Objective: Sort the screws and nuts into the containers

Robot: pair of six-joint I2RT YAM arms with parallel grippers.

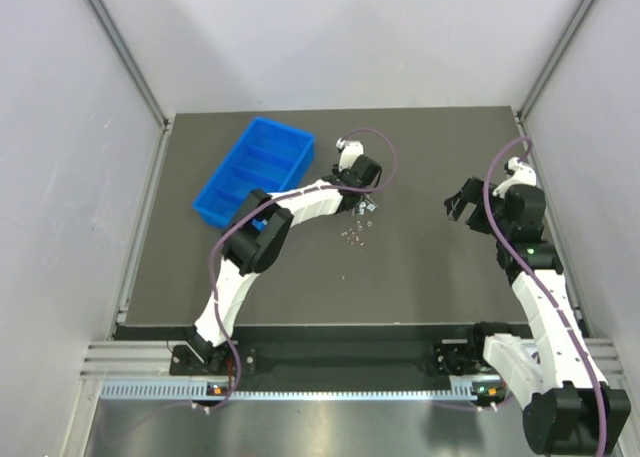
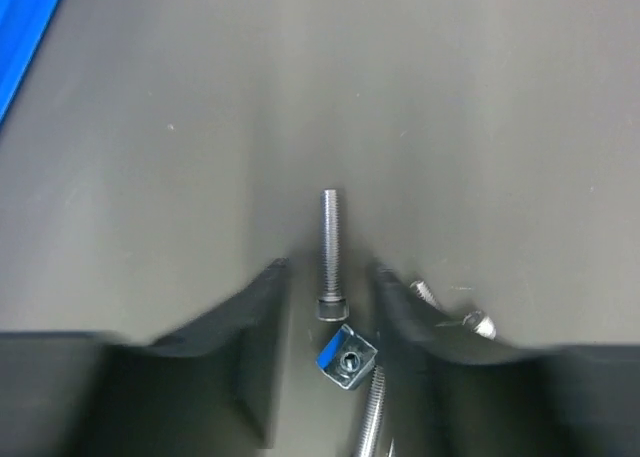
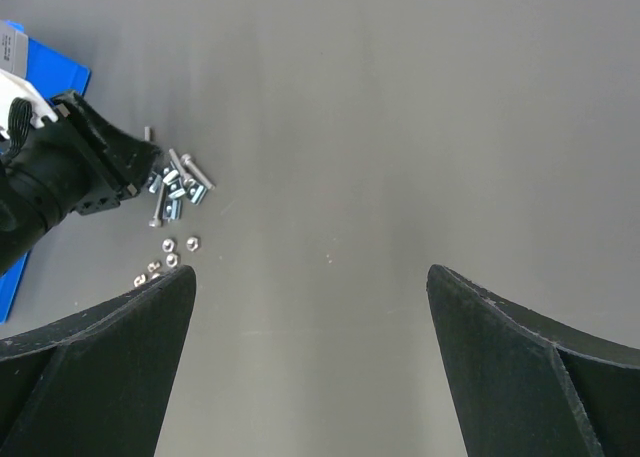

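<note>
One screw (image 2: 331,252) lies flat on the mat, shank pointing away from the left wrist camera and head toward it, in the gap of the left gripper (image 2: 330,272). The jaws stand apart on either side of it and neither finger touches it, so nothing is grasped yet. Just behind the head sits a square nut (image 2: 347,357) (one face shows blue). A second screw (image 2: 370,427) lies close behind that.

All of these belong to the loose pile (image 3: 175,192), near the blue tray (image 1: 228,167) at the far left of the table. In the overhead view its compartments look empty. The right gripper (image 3: 310,272) hangs well apart over bare mat, fingers spread wide and empty.

The screw is thin and round, so an off-centre pinch would likely roll it or squirt it out of the jaws. A finger set too low or too far back could catch the square nut and carry both kinds to one compartment.

The mat (image 1: 420,277) is dark grey, matte and smooth, and no lip shows, so a dropped screw could roll. Pale grey panels (image 1: 60,177) close in the table, with aluminium posts (image 1: 120,47) at the corners.
</note>
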